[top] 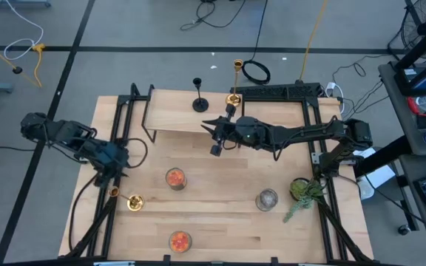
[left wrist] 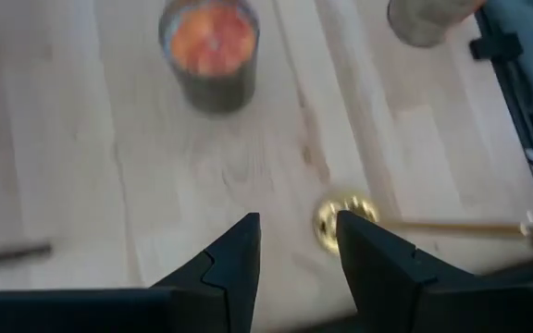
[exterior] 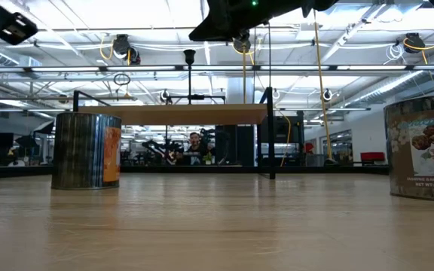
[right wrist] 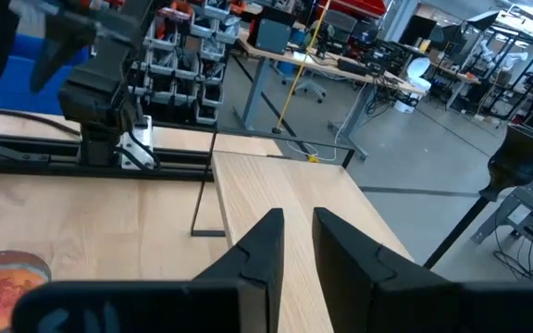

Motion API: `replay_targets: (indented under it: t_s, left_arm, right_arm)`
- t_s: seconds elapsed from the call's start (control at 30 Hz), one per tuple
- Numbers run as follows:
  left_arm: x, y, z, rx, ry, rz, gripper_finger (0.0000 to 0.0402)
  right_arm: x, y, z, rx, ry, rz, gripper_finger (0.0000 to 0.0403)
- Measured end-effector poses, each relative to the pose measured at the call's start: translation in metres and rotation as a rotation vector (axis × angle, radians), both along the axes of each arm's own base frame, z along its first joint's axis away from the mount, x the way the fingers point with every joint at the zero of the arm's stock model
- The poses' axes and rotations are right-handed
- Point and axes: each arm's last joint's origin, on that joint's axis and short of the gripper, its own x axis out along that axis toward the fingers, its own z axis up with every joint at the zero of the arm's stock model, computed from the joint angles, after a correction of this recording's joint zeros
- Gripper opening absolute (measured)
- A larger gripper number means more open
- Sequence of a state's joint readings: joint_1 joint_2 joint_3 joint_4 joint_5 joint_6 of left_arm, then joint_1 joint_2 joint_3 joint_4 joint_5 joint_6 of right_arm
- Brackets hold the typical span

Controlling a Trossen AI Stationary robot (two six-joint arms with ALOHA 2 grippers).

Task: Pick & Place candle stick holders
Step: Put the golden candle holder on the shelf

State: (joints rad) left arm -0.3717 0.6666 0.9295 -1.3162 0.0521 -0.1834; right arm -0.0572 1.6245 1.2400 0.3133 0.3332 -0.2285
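The can (exterior: 423, 147) at the right of the low view bears a label reading "NET WT.", the rest illegible.

The counter (top: 220, 222) is pale blond wood with a fine lengthwise grain, edged by a black metal frame (top: 313, 140). Two candle stick holders are shiny gold: one upright (top: 235, 83) on the light wooden shelf (top: 176, 114), one standing (top: 128, 199) near the left end effector (top: 103, 176), which is black. The third holder (top: 199, 92) is matte black. Two dark glass jars (top: 175, 178) show orange-red contents, another glass (top: 267, 199) is grey. The plant (top: 302, 193) is green. The right end effector (top: 217, 137) is black too.
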Motion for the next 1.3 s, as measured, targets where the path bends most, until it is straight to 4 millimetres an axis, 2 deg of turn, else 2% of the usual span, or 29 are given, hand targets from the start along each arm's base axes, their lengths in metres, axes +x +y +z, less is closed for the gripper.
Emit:
replay_targets:
  t_s: [0.1,0.27,0.5,0.67,0.8,1.03,1.3]
  left_arm:
    - [-0.008,0.002,-0.002,-0.037,0.111,0.044,0.0149]
    - [-0.020,0.000,-0.005,-0.107,0.273,0.016,0.0149]
    - [-0.016,-0.006,-0.006,-0.141,0.218,-0.015,0.0149]
    - [-0.014,-0.012,-0.021,-0.103,0.231,-0.123,0.0149]
    - [-0.020,-0.014,-0.033,-0.098,0.249,-0.192,0.0149]
    - [-0.015,-0.024,-0.041,-0.161,0.078,-0.267,0.0149]
    - [-0.014,-0.030,-0.060,-0.096,0.057,-0.282,0.0149]
  right_arm:
    - [0.000,0.000,-0.001,0.000,0.012,0.000,0.0055]
    - [0.000,0.000,-0.002,0.001,0.020,0.000,0.0055]
    - [0.000,0.000,-0.002,0.001,0.025,0.000,0.0055]
    - [0.000,0.000,-0.002,0.001,0.025,0.000,0.0055]
    - [0.000,0.000,-0.003,0.002,0.027,0.000,0.0055]
    - [0.000,0.000,-0.003,0.006,0.028,-0.001,0.0055]
    - [-0.001,0.000,-0.004,0.007,0.035,-0.001,0.0055]
